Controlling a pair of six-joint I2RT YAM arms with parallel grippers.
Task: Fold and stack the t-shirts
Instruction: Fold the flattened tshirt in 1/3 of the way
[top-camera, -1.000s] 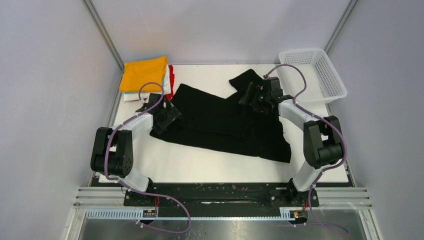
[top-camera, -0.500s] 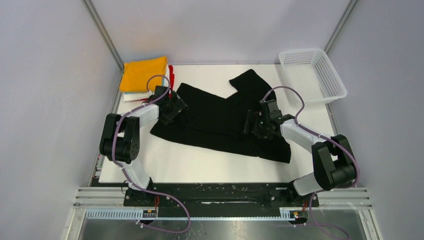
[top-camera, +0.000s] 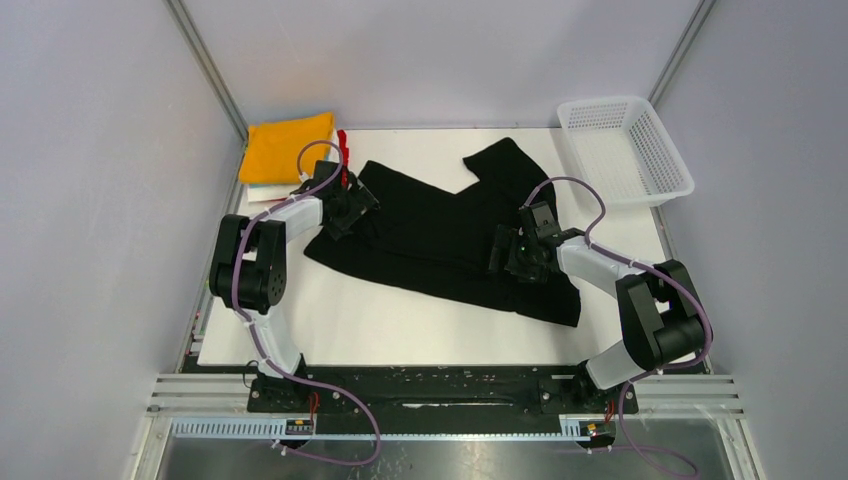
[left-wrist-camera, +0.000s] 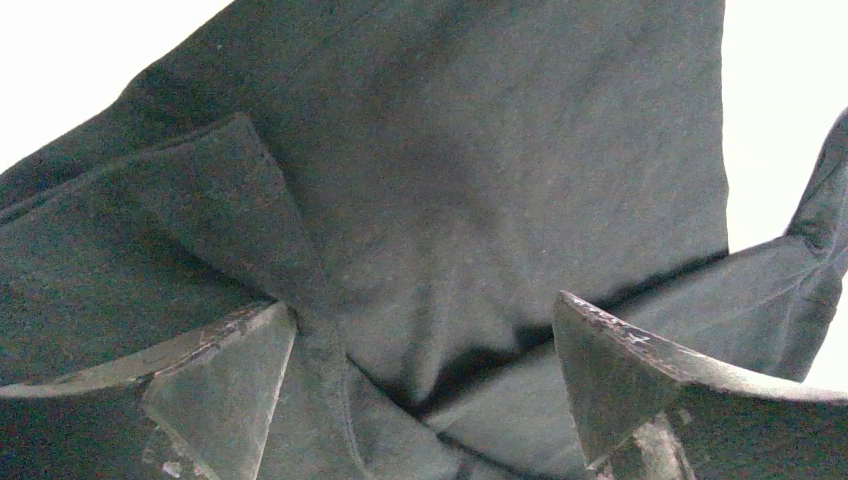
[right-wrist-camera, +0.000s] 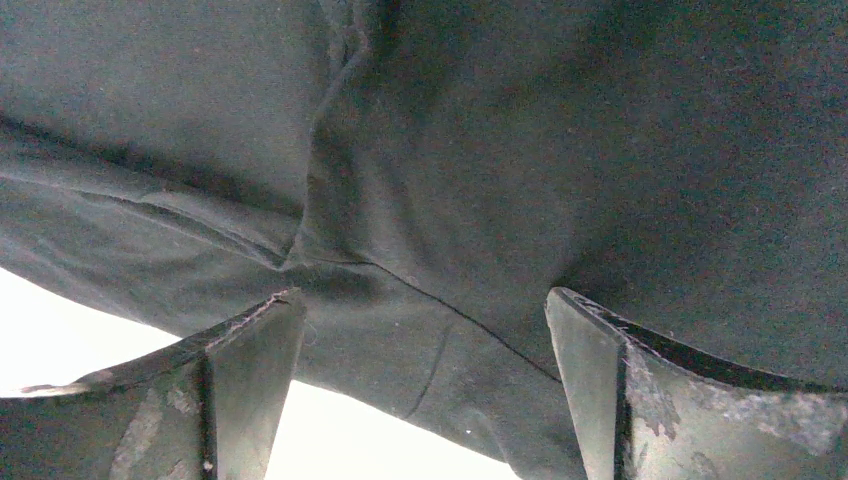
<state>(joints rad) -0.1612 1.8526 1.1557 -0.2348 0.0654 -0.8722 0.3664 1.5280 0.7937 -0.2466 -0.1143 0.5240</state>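
Black t-shirt (top-camera: 430, 235) lies rumpled across the middle of the bench (top-camera: 330, 330). From my seat, left claw (top-camera: 352, 205) sits low over its left edge, spread wide, gripping nothing. Right claw (top-camera: 508, 250) is over the right side, equally wide, empty. Folded shirts (top-camera: 288, 148), orange-yellow on top, are in the far-left corner.

The table (top-camera: 400, 335) is viewed from high behind; the black t-shirt (top-camera: 440, 240) is shared, seen close from both wrists.

White-black arms (top-camera: 590, 262), purple cables (top-camera: 568, 179), scuffed dark claw fingers (left-wrist-camera: 215, 380).
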